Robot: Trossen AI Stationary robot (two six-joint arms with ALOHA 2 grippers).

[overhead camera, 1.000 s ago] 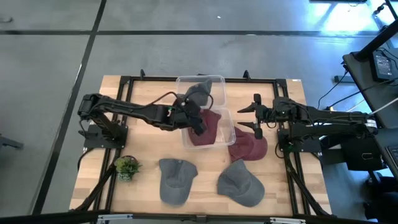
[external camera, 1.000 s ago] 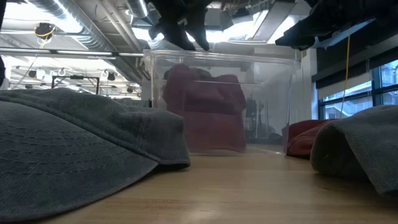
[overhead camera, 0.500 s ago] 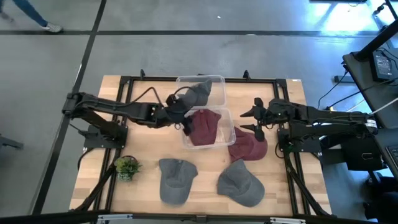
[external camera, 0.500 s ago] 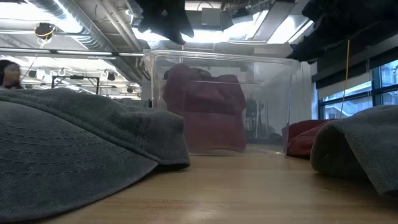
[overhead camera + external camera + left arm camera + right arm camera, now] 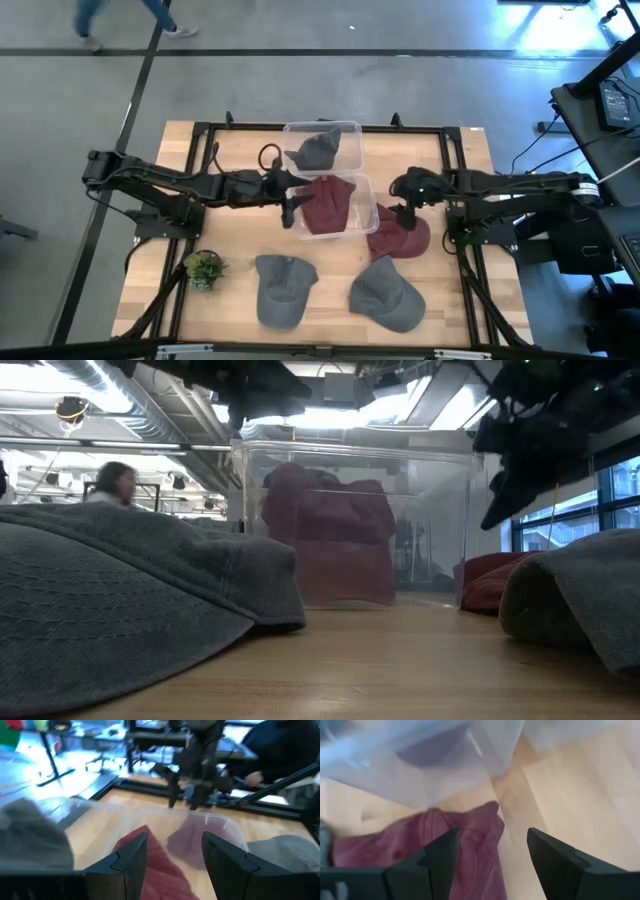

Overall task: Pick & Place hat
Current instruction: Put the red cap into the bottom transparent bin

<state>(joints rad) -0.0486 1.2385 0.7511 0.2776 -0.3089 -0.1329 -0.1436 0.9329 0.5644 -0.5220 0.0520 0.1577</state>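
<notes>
The right arm reaches left, its right gripper [image 5: 405, 212] spread apart, hovering above the red hat [image 5: 400, 236] lying on the table [image 5: 235, 160] just right of the clear bin [image 5: 365, 196]. The left gripper [image 5: 290, 207], spread and empty, sits at the bin's left edge.

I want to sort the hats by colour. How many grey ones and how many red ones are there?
Grey hats: 3, one in the far clear bin and two on the table front, left and right.
Red hats: 2, one in the near clear bin and one on the table beside it.
Total: 5 hats.
</notes>
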